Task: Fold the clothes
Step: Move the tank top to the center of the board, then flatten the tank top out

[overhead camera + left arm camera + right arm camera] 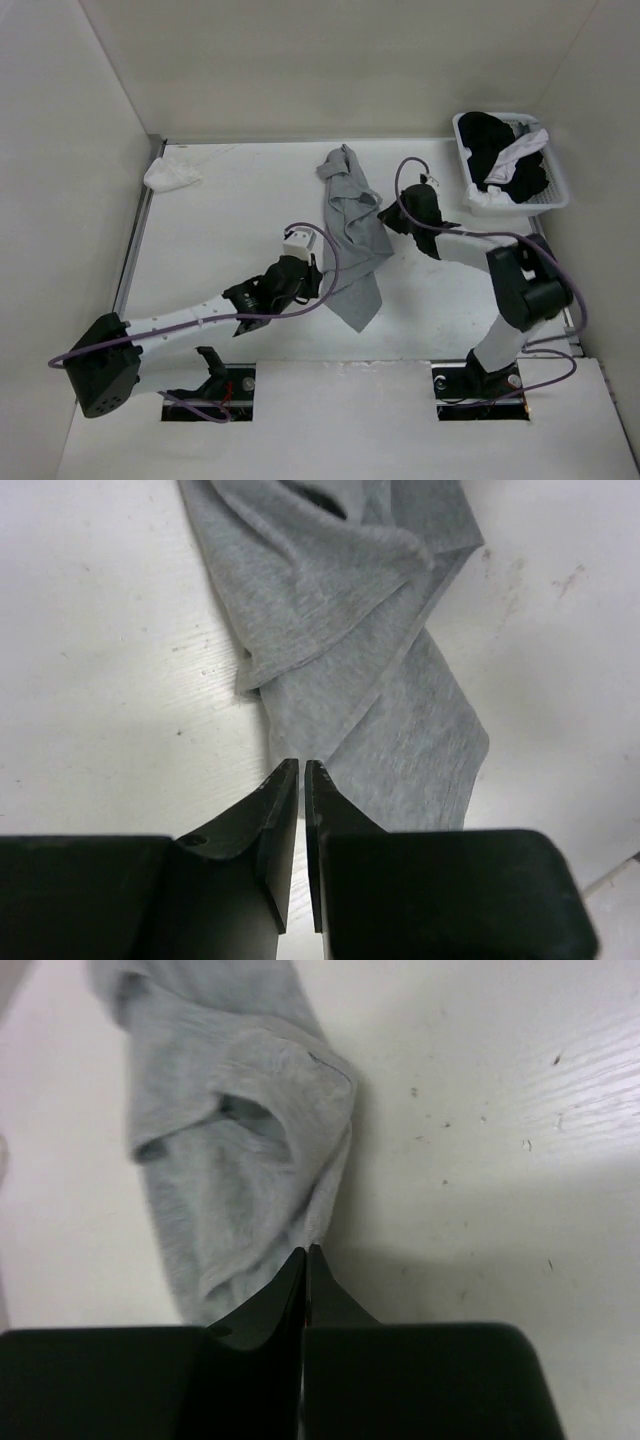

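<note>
Right at left pincer [302, 764]: tank top [350, 650]

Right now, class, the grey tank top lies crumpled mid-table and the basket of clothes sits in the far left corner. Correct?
No: the top external view shows the basket in the far right corner. The grey tank top does lie crumpled mid-table.

On the table [220, 240], the tank top [352, 235] lies centre, basket [556, 172] back right, cloth [172, 176] back left.
</note>
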Robot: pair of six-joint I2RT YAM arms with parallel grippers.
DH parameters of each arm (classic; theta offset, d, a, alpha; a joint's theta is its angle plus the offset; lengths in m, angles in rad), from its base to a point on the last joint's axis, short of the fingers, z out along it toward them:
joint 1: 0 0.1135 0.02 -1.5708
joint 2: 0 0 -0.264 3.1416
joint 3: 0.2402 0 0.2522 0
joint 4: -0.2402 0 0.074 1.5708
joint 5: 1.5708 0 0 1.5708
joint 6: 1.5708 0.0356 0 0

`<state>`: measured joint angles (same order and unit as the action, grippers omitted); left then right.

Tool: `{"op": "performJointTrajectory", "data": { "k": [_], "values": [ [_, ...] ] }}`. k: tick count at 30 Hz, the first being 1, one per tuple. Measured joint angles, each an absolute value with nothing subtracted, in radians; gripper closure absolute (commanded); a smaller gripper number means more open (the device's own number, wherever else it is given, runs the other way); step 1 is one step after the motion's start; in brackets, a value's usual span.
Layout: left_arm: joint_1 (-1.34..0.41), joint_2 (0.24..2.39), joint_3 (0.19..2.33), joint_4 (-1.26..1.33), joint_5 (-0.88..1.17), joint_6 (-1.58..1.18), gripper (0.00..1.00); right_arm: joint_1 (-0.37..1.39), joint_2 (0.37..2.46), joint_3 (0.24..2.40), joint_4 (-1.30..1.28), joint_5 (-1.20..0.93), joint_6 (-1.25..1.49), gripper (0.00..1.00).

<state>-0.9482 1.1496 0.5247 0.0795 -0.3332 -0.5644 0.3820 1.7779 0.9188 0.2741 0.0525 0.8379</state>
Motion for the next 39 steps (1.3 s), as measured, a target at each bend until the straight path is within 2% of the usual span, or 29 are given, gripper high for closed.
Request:
{"op": "performJointTrajectory", "data": {
  "k": [3, 5, 6, 9, 13, 19, 25, 27, 31, 34, 35, 36, 38, 39],
  "values": [
    [-0.943, 1.077, 0.544, 0.033, -0.336, -0.551, 0.94, 0.398, 1.559, 0.855, 0.272, 0.073, 0.826, 1.00],
    [-0.941, 1.002, 0.575, -0.021, -0.340, -0.537, 0.94, 0.439, 1.338, 0.833, 0.244, 0.110, 0.804, 1.00],
    [-0.941, 0.949, 0.596, -0.038, -0.343, -0.531, 0.94, 0.479, 1.187, 0.838, 0.218, 0.138, 0.781, 0.99],
    [-0.941, 0.817, 0.649, -0.060, -0.353, -0.523, 0.94, 0.583, 0.935, 0.905, 0.129, 0.207, 0.735, 0.98],
    [-0.982, 0.764, 0.664, -0.048, -0.374, -0.537, 0.93, 0.696, 0.809, 1.055, 0.005, 0.309, 0.710, 1.00],
    [-1.195, 0.844, 0.589, -0.032, -0.438, -0.558, 0.90, 0.869, 0.864, 1.140, -0.215, 0.495, 0.710, 0.99],
    [-1.310, 0.753, 0.584, -0.059, -0.568, -0.546, 0.89, 1.165, 1.005, 1.290, -0.314, 0.640, 0.651, 0.98],
    [-1.312, 0.710, 0.585, -0.068, -0.614, -0.545, 0.88, 1.156, 1.017, 1.293, -0.314, 0.636, 0.648, 0.99],
    [-1.279, 0.698, 0.585, -0.090, -0.675, -0.546, 0.85, 0.903, 1.110, 1.247, -0.250, 0.477, 0.665, 1.00],
    [-1.216, 0.723, 0.585, -0.126, -0.703, -0.548, 0.70, 0.759, 1.262, 1.240, -0.184, 0.336, 0.673, 1.00],
    [-1.182, 0.724, 0.585, -0.143, -0.706, -0.557, 0.60, 0.731, 1.320, 1.240, -0.167, 0.300, 0.672, 1.00],
    [-1.159, 0.721, 0.585, -0.151, -0.709, -0.561, 0.55, 0.720, 1.369, 1.240, -0.160, 0.270, 0.670, 0.99],
    [-1.109, 0.707, 0.585, -0.160, -0.714, -0.572, 0.48, 0.729, 1.422, 1.239, -0.157, 0.227, 0.659, 0.99],
    [-1.076, 0.694, 0.582, -0.160, -0.715, -0.583, 0.47, 0.743, 1.428, 1.239, -0.157, 0.212, 0.653, 0.99]
  ]
}}
